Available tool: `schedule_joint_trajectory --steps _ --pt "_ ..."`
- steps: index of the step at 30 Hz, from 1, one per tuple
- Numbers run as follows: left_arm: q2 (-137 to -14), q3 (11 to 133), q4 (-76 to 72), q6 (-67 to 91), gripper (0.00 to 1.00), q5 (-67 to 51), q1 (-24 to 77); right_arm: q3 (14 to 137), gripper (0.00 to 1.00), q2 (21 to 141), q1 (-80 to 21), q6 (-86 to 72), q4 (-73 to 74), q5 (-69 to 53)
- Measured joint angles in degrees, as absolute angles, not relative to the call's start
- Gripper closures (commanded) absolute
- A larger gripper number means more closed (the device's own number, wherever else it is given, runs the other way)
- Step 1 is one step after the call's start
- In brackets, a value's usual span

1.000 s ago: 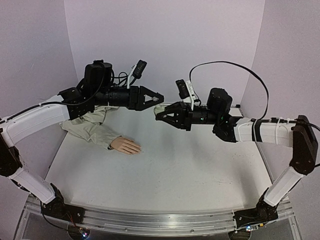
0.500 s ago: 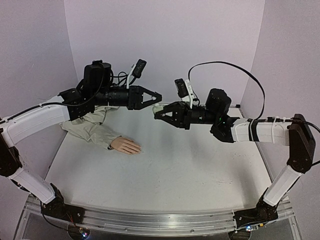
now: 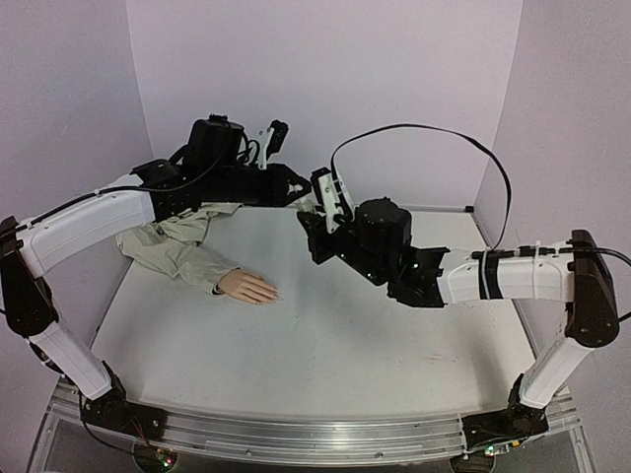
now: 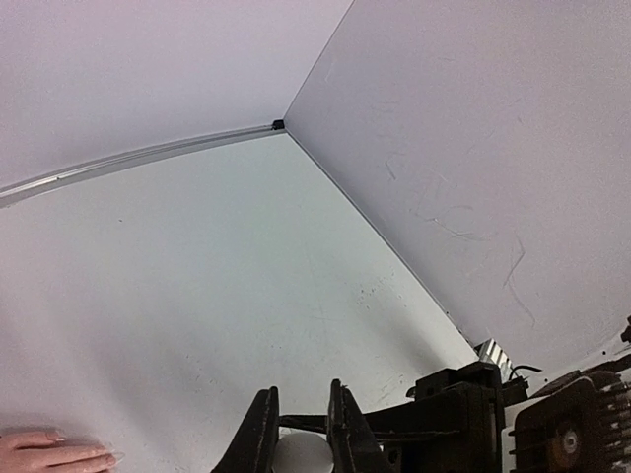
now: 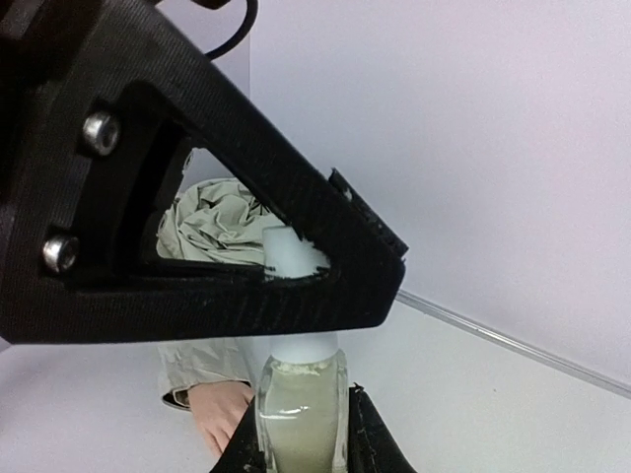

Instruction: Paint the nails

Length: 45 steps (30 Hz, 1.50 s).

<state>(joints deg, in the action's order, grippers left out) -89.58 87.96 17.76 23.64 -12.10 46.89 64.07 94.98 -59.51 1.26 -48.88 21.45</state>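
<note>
The small bottle of pale liquid stands upright between my right gripper's fingers, which are shut on its glass body. Its white cap is pinched by my left gripper, shut on it from the left; the cap also shows in the left wrist view. In the top view the two grippers meet above the table's back middle, left over right. The peach mannequin hand lies flat at the left with its beige sleeve. Its tiny nails point right, apart from both grippers.
Lilac walls close the back and both sides of the white table. The sleeve bunches toward the back left corner under the left arm. A black cable arcs over the right arm.
The right gripper has moved left and turned its wrist, so the bottle now stands upright under the left gripper. The left arm has shifted right and up. The mannequin hand has not moved.
</note>
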Motion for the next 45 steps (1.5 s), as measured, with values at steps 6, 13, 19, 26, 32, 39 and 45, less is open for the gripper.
schedule_joint_trajectory --steps 6,13,19,26,32,39,45 --pt "-89.6 88.1 19.2 24.3 0.59 -12.3 46.3 63.7 1.0 95.0 -56.1 3.0 -48.4 9.8" --pt "-87.3 84.2 19.0 23.7 0.12 -16.7 46.1 60.8 1.0 92.0 -47.5 -4.6 -50.6 -16.4" --pt "-81.6 78.9 14.5 22.7 0.13 -23.3 45.7 60.2 1.0 91.3 -40.8 -14.9 -55.9 -40.6" --pt "-81.0 78.0 7.9 24.2 0.41 -32.4 45.8 60.1 1.0 93.0 -41.5 -24.0 -63.1 -55.2" --pt "-81.1 78.0 5.6 25.2 0.64 -35.9 45.7 59.6 1.0 94.0 -41.5 -28.5 -68.5 -57.6" --pt "-82.0 78.0 4.2 25.4 0.86 -37.5 46.0 59.5 1.0 94.6 -41.5 -29.9 -70.4 -56.5" --pt "-83.2 78.0 3.4 23.8 1.0 -35.5 45.9 58.7 1.0 94.6 -41.5 -28.8 -69.2 -51.5"
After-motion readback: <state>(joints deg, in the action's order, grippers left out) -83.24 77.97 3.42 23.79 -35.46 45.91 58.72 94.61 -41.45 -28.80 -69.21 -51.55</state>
